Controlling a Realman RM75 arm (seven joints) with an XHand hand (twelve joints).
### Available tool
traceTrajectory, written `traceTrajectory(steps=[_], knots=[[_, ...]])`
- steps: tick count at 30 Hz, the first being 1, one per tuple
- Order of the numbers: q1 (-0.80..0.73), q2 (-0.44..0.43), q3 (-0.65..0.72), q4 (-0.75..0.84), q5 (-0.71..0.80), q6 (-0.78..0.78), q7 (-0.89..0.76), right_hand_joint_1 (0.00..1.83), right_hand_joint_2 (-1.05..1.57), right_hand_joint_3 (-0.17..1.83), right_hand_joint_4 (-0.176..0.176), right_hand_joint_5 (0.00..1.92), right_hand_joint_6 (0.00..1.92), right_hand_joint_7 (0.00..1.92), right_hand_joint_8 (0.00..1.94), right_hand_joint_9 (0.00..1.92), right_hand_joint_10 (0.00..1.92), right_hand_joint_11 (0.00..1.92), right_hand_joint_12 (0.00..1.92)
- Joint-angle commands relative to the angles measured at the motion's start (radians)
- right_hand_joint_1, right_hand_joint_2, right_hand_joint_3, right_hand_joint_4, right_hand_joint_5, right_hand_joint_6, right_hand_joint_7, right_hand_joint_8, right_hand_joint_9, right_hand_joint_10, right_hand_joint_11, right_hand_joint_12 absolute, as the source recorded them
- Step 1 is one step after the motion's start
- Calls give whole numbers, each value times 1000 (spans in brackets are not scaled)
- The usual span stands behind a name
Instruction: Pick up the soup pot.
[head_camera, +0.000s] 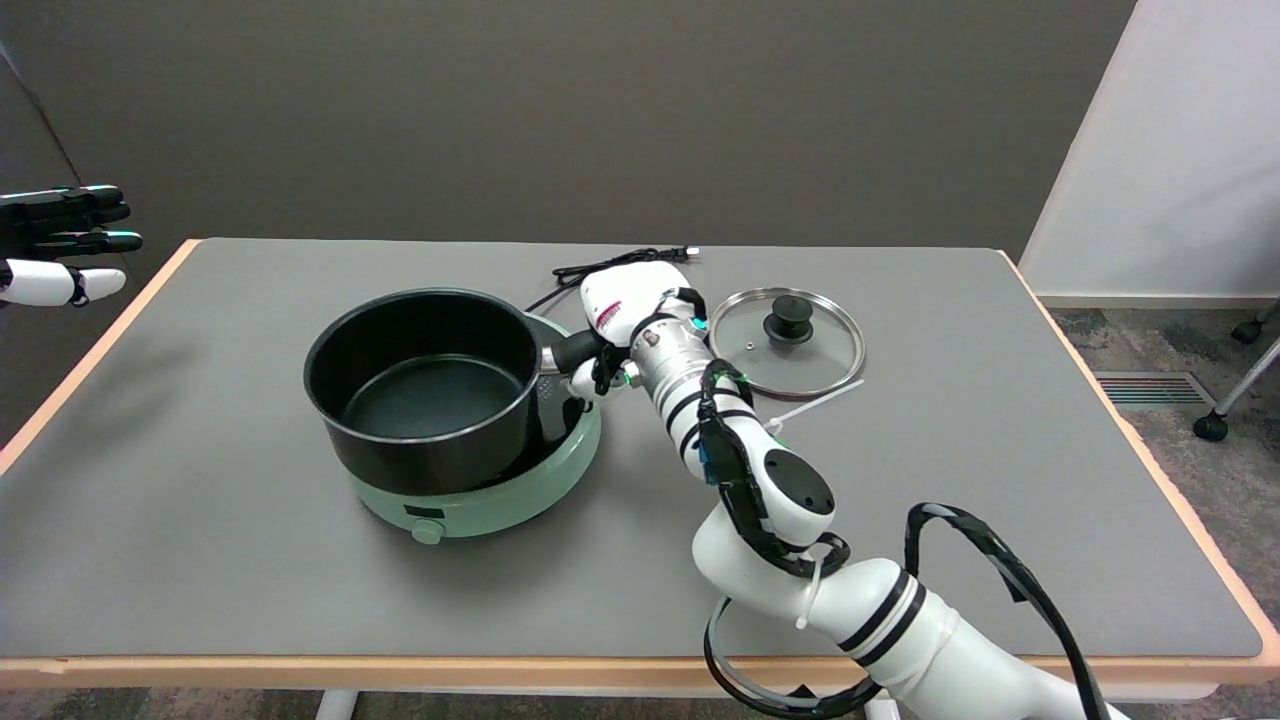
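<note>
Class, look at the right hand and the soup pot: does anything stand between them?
Nothing visible does. The right hand grips the handle of the soup pot directly, over the green hotplate. The glass lid lies apart on the table, to the side.

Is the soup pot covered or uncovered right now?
Uncovered. The soup pot is open, its dark inside visible and empty, while the glass lid lies flat on the table beyond the right hand.
</note>
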Motion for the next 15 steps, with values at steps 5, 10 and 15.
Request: traceTrajectory(steps=[5,10,15], knots=[[-9,12,4,9,-1,7,65,875,1180,508,-29,1920,1920,1920,1920,1920,1920,1920,1920],[-8,20,7,11,-3,18,73,935,1147,740,-41,1920,1920,1920,1920,1920,1920,1920,1920],[1,42,12,28,-12,32,73,946,1140,859,-32,1920,1920,1920,1920,1920,1920,1920,1920]])
